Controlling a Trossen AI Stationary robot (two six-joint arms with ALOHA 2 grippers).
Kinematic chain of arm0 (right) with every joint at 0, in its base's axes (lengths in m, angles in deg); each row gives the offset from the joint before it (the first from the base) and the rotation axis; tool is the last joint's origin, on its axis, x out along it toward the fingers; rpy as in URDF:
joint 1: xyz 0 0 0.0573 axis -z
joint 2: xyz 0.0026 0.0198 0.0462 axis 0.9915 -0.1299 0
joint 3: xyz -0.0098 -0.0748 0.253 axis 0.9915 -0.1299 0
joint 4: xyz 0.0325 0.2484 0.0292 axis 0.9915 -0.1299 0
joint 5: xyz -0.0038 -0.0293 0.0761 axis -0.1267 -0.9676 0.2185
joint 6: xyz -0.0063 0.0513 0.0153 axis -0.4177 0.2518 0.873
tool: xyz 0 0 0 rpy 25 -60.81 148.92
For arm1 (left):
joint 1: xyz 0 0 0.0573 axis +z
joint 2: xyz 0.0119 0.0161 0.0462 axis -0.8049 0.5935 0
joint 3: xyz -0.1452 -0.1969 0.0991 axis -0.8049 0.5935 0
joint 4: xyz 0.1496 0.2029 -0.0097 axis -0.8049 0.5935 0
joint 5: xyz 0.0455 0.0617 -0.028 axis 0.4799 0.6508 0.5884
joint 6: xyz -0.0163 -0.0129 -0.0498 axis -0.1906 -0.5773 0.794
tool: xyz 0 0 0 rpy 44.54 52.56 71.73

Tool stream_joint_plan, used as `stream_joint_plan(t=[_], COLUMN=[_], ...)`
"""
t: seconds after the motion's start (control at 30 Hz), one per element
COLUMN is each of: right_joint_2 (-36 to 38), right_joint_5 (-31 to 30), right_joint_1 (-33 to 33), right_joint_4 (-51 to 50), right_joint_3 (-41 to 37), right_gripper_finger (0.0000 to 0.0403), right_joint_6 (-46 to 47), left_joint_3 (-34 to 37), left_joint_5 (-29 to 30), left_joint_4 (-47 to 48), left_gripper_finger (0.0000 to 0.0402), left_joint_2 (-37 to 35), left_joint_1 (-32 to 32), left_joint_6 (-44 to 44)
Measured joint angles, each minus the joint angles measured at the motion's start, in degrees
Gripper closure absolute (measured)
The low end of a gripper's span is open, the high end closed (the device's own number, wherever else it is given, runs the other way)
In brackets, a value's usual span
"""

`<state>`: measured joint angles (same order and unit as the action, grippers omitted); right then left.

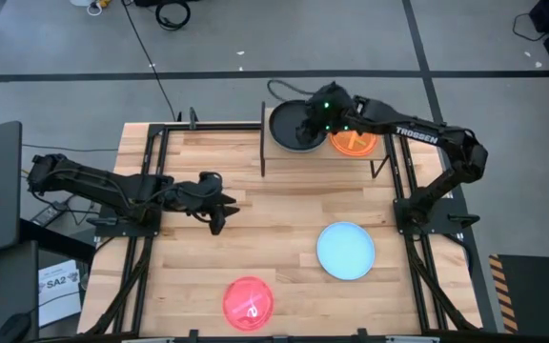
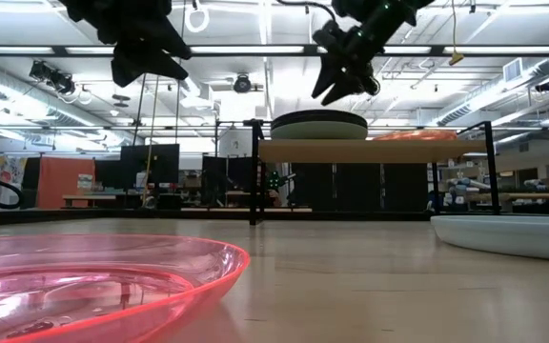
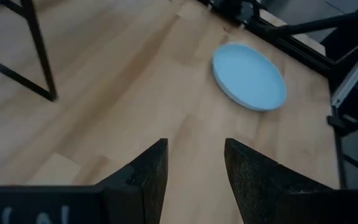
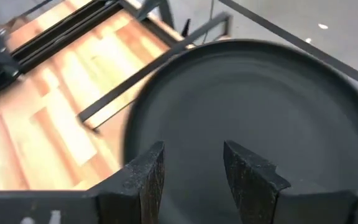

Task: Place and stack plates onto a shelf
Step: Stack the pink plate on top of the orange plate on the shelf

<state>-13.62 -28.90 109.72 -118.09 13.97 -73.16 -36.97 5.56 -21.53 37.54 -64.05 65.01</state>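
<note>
High view, from overhead: my right tool point(image 1: 315, 122) hangs over the black plate point(image 1: 289, 129) on the shelf point(image 1: 370, 152) at the upper centre of the frame, its fingers apart and holding nothing, with the dark dish filling the right wrist view directly beneath them. An orange plate point(image 1: 353, 141) sits on the shelf just to the right of the black one. My left tool point(image 1: 219, 211), also parted and empty, hovers over bare desk point(image 1: 284, 219) at centre left. Two plates wait on the desk: the light blue plate point(image 1: 345, 251) at lower right and a red plate point(image 1: 248, 301) at lower centre. That makes four plates clearly in view, two shelved and two loose; the low view suggests the black one may rest on a paler plate, but I cannot be sure. The coming move, I judge, turns on the red plate, which lies below and left of my right tool in the frame, and below my left tool, which does not yet have it in its wrist view. Being round, it offers no long axis to line up with, and I cannot tell which arm is nearer.
</note>
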Motion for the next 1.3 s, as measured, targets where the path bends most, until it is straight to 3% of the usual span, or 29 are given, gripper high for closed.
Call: stream_joint_plan(t=[0.37,0.63,0.87,1.3], right_joint_2=[0.0,0.0,0.0,0.0], right_joint_5=[-1.5,-12.6,-16.6,-19.1], right_joint_1=[-14.8,-30.1,-40.5,-48.8], right_joint_4=[-1.8,-4.1,-3.6,-0.5], right_joint_3=[0.0,0.0,0.0,0.0], right_gripper_finger=[0.0233,0.0233,0.0233,0.0233], right_joint_6=[-0.8,-1.5,1.6,3.1], left_joint_3=[0.0,0.0,0.0,0.0], left_joint_5=[-0.2,-3.5,-6.6,-8.9], left_joint_4=[0.0,0.0,-0.5,-11.7], left_gripper_finger=[0.0237,0.0237,0.0237,0.0237], left_joint_2=[8.0,16.4,22.4,30.2], left_joint_1=[-8.7,-15.6,-18.8,-21.9], left_joint_6=[10.0,18.4,24.3,27.9])
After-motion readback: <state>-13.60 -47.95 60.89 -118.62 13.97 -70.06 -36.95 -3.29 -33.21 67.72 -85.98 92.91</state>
